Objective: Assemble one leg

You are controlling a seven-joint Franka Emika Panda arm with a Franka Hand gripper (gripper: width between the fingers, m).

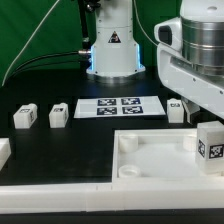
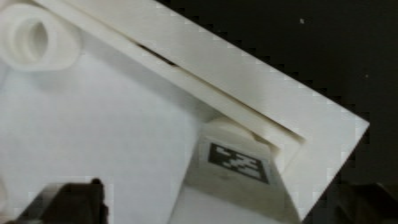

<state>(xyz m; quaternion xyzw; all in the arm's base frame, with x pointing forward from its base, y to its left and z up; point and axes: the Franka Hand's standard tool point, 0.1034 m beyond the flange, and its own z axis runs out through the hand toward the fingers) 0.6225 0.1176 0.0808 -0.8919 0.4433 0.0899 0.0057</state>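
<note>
A white leg with a black-and-white tag stands upright at the near right corner of the large white panel. My gripper is right above it. In the wrist view the leg rises from the panel's corner toward my gripper and sits between the fingers. The one dark fingertip that shows stands apart from the leg. The other finger merges with the black table. The jaws look open. Three more legs lie on the table: two on the exterior view's left, one behind the panel.
The marker board lies behind the panel. The robot's base stands at the back. A white block sits at the exterior view's left edge. Another corner hole of the panel shows in the wrist view.
</note>
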